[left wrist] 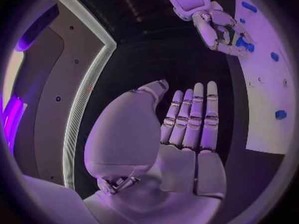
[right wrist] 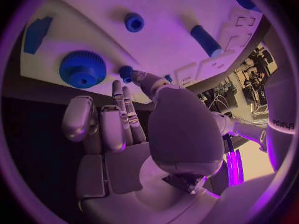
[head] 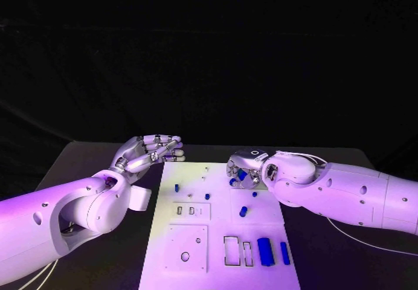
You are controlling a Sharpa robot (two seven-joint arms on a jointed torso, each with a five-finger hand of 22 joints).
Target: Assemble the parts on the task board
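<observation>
The white task board (head: 218, 232) lies in the middle of the table. My right hand (head: 246, 169) hovers low over its far right part. Thumb and a fingertip (right wrist: 118, 87) pinch a small blue peg (right wrist: 126, 73) next to a big blue gear (right wrist: 82, 68). A blue ring (right wrist: 133, 22) and a blue cylinder (right wrist: 206, 40) lie farther along the board. My left hand (head: 150, 152) is raised off the board's far left corner, its fingers (left wrist: 193, 114) straight and holding nothing. Two long blue bars (head: 264, 251) lie at the near right, and a short blue piece (head: 243, 211) sits mid-board.
The board has rectangular slots (head: 232, 251) beside the bars and a square plate with holes (head: 188, 240) at its near left. Small blue pegs (head: 208, 196) stand near the middle. Bare black table (head: 87, 163) lies on both sides of the board.
</observation>
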